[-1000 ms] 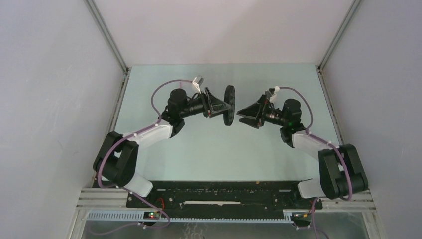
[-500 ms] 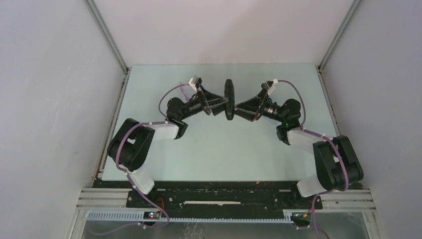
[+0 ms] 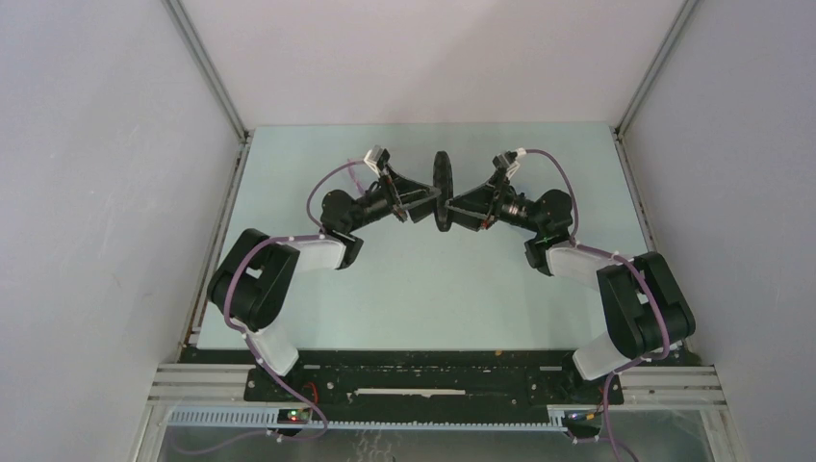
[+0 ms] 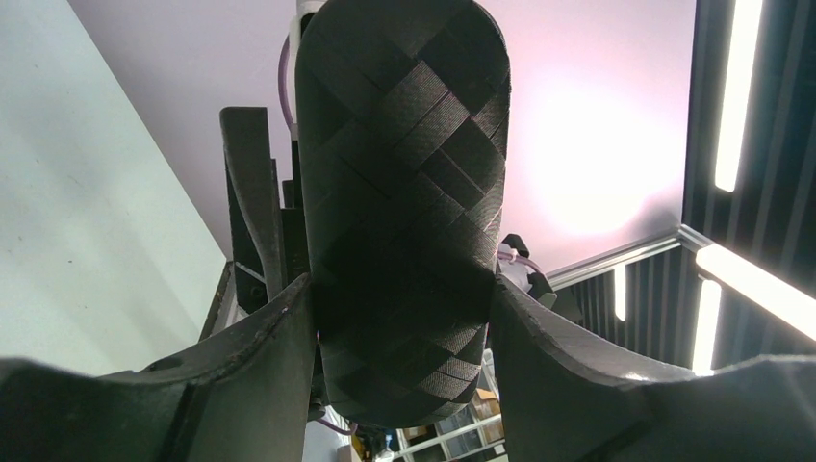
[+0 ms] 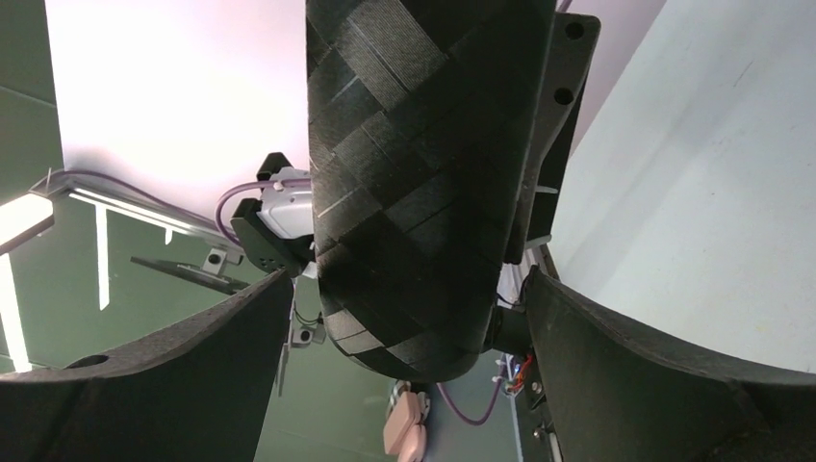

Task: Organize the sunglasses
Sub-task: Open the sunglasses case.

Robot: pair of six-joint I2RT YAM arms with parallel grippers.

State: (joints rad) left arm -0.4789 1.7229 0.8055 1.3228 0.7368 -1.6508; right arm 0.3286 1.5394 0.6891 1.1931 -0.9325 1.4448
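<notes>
Top external: one black case (image 3: 443,190), tight in left fingers (image 4: 260,356), loose between wide-apart right fingers (image 5: 216,351).

You see the case (image 4: 404,173) covered in a black woven material, a basket-weave of ribbed squares, matt and rough-looking. The fingers (image 4: 255,375) of the left gripper (image 4: 399,289) and those of the right gripper (image 5: 409,279) look like matt black plastic with a fine grain. Your table (image 3: 423,289) is a smooth, matt, pale green sheet. The arms (image 3: 255,289) have hard plastic shells, some black with a slight sheen and some white, and carry purple rubbery cables (image 3: 330,173). The frame rails (image 3: 207,72) look like dull brushed metal. The walls (image 3: 96,192) are plain matt panels.
</notes>
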